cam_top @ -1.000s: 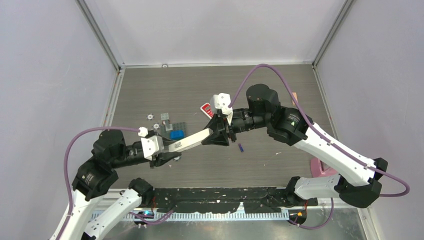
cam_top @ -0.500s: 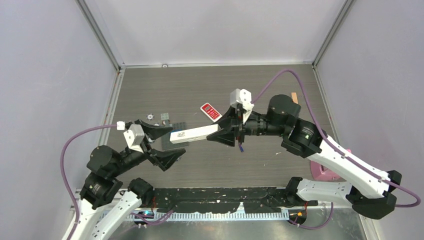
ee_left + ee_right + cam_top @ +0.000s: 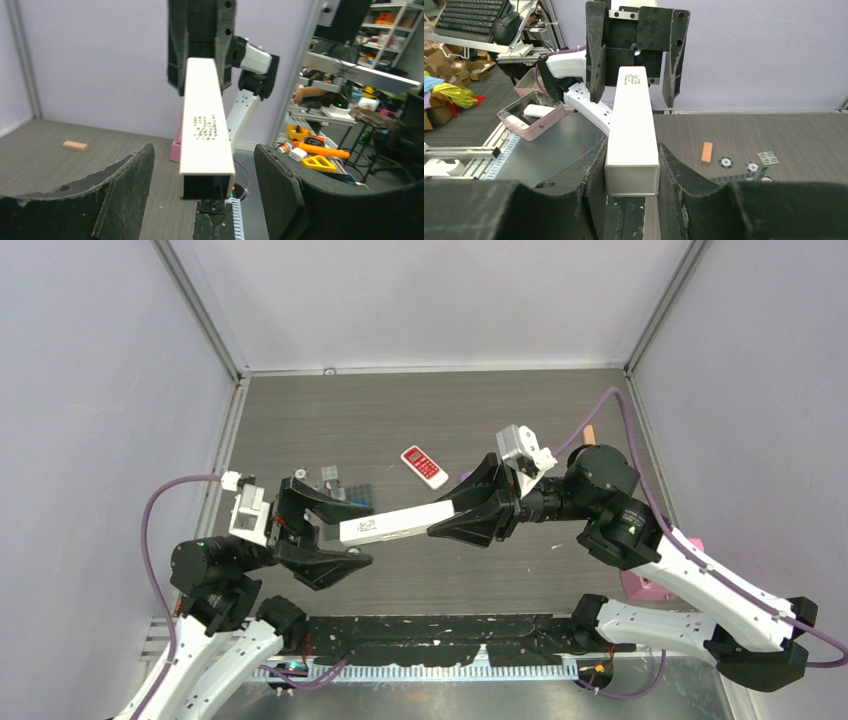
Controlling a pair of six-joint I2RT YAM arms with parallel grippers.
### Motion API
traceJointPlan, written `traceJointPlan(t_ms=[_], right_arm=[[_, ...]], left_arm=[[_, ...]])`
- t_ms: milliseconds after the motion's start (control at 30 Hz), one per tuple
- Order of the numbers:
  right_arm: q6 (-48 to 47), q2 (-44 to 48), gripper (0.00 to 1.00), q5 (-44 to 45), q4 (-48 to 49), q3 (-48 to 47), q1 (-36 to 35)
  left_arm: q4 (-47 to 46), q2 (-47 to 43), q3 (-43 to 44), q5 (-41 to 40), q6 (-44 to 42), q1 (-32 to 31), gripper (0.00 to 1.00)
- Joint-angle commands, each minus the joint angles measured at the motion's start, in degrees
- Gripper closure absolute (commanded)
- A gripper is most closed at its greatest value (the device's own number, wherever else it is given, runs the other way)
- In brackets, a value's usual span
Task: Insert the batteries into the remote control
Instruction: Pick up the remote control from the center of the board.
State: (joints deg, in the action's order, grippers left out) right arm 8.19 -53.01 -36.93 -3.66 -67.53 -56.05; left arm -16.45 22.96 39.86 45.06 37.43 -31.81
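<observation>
Held level above worktop (image 3: 400, 420): long white box (image 3: 395, 525), one end hidden inside and clamped by right end effector (image 3: 450, 518); other end between spread fingers of left end effector (image 3: 365, 534), seemingly untouched.

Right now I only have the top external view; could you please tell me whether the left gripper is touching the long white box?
Observer: No. In the left wrist view the long white box sits inside the open left gripper, with a clear gap on each side.
Operator: Thank you. Is the right gripper really clamping it?
Observer: Yes. The right wrist view shows the right gripper with both fingers pressed flat against the box's long sides.
Operator: And what does the end facing the left gripper look like?
Observer: It is a dark, square opening. I cannot see what is inside.
</observation>
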Motion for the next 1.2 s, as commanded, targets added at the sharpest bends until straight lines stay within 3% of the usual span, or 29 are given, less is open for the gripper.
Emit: traceJointPlan(t_ms=[0,233,433,600,900,1167], right_arm=[[4.11,0.51,0.94,-1.60,9.56,1.58,-0.15],[7.22,0.85,0.94,-1.75,14.52,3.61,-0.14],[7.68,0.81,0.94,-1.33,16.35,4.42,-0.17],[8.63,0.45,0.94,-1.01,19.04,5.53,-0.20],[11.32,-1.05,0.94,-1.25,25.26,7.74,-0.19],[12.05,-1.95,0.94,-1.52,27.96,8.58,-0.24]], left_arm=[[-13.01,2.27,-0.27,8.58,8.17,0.09,0.28],[-10.03,2.23,0.06,7.17,7.09,0.08,0.57],[-14.71,0.52,-3.36,0.83,8.13,0.08,0.65],[-17.02,-1.95,-5.42,-4.18,8.17,0.08,0.64],[-17.65,-1.78,-5.41,-4.37,8.56,0.08,0.44],[-17.71,-1.32,-5.52,-5.09,8.71,0.10,0.42]])
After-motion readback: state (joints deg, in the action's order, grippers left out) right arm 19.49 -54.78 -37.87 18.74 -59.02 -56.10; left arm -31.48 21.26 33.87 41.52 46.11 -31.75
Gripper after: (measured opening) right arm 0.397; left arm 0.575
